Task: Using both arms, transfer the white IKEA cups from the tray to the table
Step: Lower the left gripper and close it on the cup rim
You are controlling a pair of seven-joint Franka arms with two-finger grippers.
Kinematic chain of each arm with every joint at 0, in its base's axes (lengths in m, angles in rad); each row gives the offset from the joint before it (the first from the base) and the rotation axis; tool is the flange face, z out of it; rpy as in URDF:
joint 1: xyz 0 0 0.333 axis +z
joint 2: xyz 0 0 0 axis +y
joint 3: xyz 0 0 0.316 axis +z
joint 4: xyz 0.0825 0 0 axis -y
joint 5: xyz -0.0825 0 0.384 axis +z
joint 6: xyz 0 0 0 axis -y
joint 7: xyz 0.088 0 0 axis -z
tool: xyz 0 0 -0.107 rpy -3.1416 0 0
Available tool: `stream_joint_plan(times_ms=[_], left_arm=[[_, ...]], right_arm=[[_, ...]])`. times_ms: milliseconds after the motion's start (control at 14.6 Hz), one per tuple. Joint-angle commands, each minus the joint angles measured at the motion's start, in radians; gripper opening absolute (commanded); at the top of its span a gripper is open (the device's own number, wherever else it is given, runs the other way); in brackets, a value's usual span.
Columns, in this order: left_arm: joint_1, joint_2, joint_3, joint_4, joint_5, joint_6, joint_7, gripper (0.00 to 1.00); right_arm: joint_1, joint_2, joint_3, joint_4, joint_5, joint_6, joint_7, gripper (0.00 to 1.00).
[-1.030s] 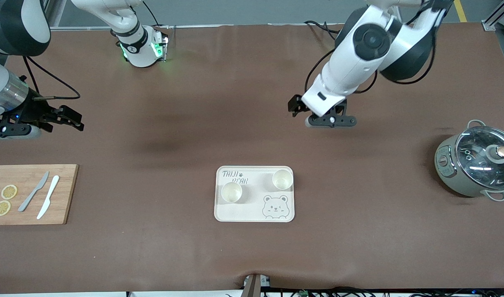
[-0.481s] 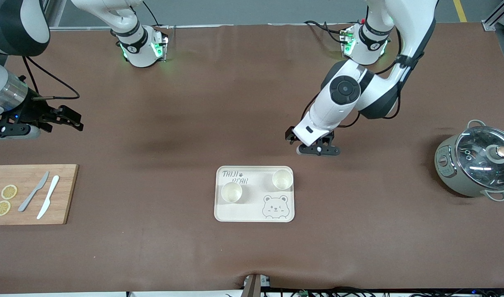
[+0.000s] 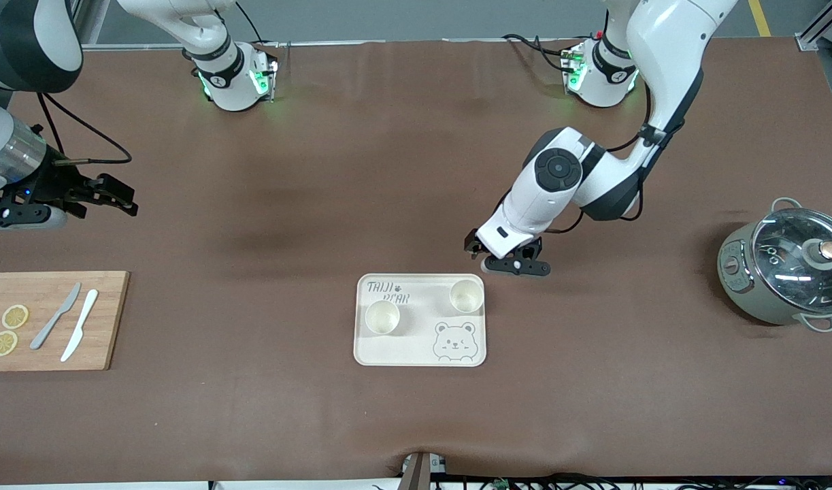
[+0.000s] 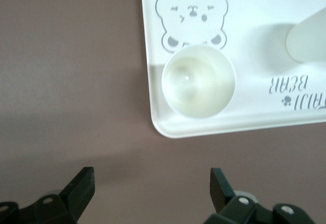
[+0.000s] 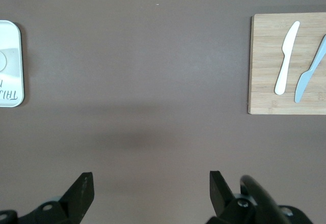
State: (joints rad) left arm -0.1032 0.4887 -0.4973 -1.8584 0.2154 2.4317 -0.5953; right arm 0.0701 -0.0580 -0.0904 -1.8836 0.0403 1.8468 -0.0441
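Note:
Two white IKEA cups stand upright and empty on the bear-printed tray (image 3: 422, 350): one (image 3: 467, 295) at the tray's corner toward the left arm, the other (image 3: 382, 317) nearer the front camera, toward the right arm's end. My left gripper (image 3: 507, 267) is open and empty, well above the table just off the tray's edge by the first cup. The left wrist view shows that cup (image 4: 198, 81), the second cup (image 4: 308, 43), the tray (image 4: 244, 10) and the open left gripper (image 4: 152, 180). My right gripper (image 3: 120, 197) waits open and empty at the right arm's end of the table, also in its wrist view (image 5: 152, 183).
A wooden cutting board (image 3: 52, 320) with two knives (image 3: 69, 325) and two lemon slices (image 3: 9, 330) lies at the right arm's end. A grey pot with a glass lid (image 3: 786, 269) stands at the left arm's end. The right wrist view shows the board (image 5: 285, 63) and the tray's edge (image 5: 10, 61).
The left arm has swung down and toward the tray, bringing its open gripper close to the tray's edge. The right arm and both cups have not moved.

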Motion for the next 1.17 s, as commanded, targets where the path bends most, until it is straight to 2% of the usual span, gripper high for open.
stream_joint_plan(times_ms=[0,343,687,1099], left_arm=[[0.000,0.051,-0.001,0.073,0.061,-0.008,-0.015,1.00],[-0.001,0.120,-0.001,0.134,0.139,-0.010,-0.018,1.00],[-0.013,0.165,0.000,0.174,0.166,-0.011,-0.020,1.00],[-0.091,0.225,0.095,0.223,0.209,-0.011,-0.014,1.00]], right_arm=[[0.002,-0.013,-0.003,-0.009,-0.010,0.008,-0.008,1.00],[-0.001,-0.014,-0.003,-0.009,-0.008,0.006,-0.008,1.00],[-0.004,-0.014,-0.003,-0.009,-0.008,0.003,-0.008,1.00],[-0.004,-0.016,-0.003,-0.009,-0.008,0.002,-0.011,1.00]])
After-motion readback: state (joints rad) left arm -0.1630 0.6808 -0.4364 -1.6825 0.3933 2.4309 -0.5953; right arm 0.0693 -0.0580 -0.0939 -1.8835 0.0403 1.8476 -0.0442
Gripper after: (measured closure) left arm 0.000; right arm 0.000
